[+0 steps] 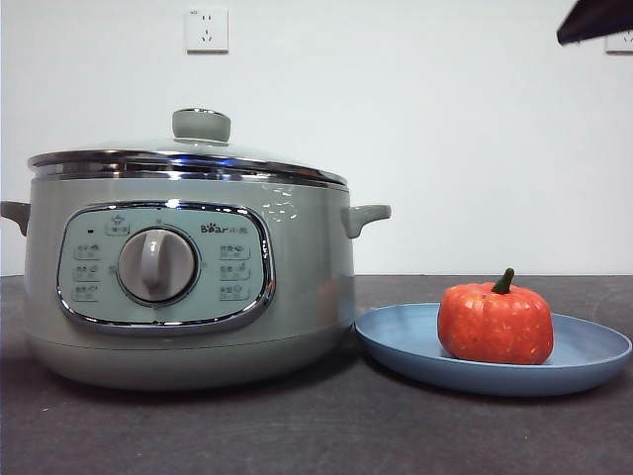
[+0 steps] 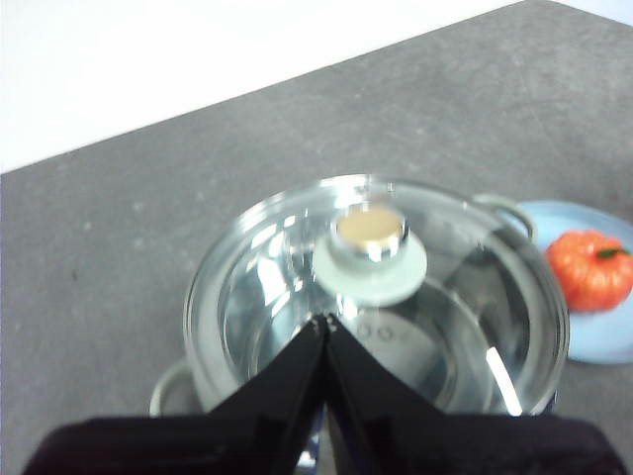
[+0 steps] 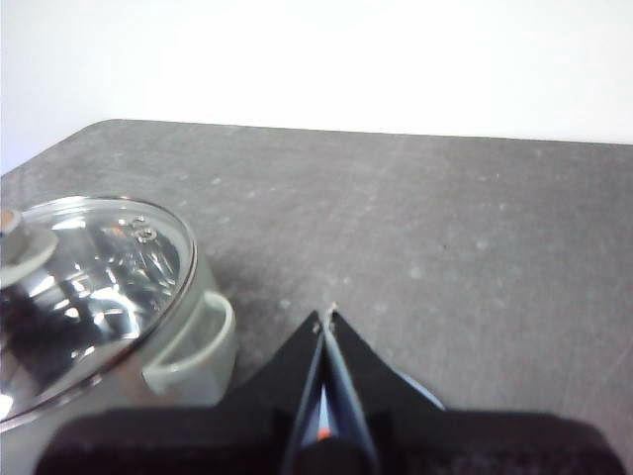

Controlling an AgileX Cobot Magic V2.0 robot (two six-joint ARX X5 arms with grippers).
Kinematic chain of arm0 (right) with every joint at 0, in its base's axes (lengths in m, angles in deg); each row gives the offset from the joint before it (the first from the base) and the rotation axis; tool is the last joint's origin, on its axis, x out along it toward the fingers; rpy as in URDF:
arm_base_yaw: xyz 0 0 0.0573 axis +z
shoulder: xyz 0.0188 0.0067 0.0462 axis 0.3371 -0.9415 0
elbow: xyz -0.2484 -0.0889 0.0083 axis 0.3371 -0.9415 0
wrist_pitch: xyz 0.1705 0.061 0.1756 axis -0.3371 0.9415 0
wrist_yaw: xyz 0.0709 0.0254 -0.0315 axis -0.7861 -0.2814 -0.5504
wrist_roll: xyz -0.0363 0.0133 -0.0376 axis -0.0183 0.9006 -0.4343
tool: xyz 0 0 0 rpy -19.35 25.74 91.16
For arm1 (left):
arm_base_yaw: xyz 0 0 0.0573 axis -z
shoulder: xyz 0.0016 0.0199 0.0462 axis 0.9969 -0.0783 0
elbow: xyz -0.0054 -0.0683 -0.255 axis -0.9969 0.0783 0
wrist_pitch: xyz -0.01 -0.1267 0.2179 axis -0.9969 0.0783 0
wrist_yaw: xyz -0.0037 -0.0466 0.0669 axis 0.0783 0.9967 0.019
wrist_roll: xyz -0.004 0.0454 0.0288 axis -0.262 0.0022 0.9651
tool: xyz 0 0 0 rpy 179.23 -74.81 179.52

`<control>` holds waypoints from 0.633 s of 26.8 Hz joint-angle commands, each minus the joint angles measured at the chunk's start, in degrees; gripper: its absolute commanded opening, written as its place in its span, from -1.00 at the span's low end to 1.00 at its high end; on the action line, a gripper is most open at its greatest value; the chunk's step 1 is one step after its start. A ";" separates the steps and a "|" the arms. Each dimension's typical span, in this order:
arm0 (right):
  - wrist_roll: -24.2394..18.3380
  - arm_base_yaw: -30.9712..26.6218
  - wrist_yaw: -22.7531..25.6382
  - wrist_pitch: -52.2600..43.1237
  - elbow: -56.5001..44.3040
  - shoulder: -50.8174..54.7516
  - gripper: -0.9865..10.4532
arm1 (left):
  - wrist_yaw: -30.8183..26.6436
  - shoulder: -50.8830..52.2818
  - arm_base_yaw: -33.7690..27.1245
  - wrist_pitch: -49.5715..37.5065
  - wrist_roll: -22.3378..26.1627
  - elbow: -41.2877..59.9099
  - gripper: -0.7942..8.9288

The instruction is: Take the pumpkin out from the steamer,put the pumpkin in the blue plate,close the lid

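The orange-red pumpkin (image 1: 496,324) with its green stem sits on the blue plate (image 1: 593,356), right of the sage-green steamer (image 1: 188,287). The glass lid (image 1: 188,158) rests on the steamer, its green knob (image 1: 201,125) upright. From high above, my left gripper (image 2: 327,321) hangs over the lid (image 2: 297,287) just short of the knob (image 2: 370,242), jaws shut and empty; the pumpkin (image 2: 590,269) shows beside the pot. Also shut and empty, my right gripper (image 3: 324,317) hovers above the plate (image 3: 420,394), beside the steamer's handle (image 3: 193,356). An arm tip (image 1: 593,20) shows at the top right corner.
A dark grey table (image 1: 326,426) carries everything, with a white wall and a socket (image 1: 206,30) behind. Bare tabletop stretches beyond the pot (image 2: 148,228) and past the plate (image 3: 475,218).
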 commanded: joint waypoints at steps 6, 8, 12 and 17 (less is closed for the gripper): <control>1.07 -0.07 0.11 0.15 -0.90 -0.44 -0.82 | -0.42 5.42 0.22 6.36 0.98 4.20 -0.84; 1.09 0.04 -0.13 0.50 -0.90 -0.42 -0.82 | -0.24 5.09 0.22 7.26 0.98 4.20 -0.84; 1.09 0.00 0.00 1.68 -0.90 -0.28 -0.82 | -0.22 4.31 0.22 7.91 0.98 4.20 -0.84; 1.07 0.00 -0.07 1.66 -0.90 -0.28 -0.82 | -0.33 4.26 0.22 7.96 0.98 4.20 -0.84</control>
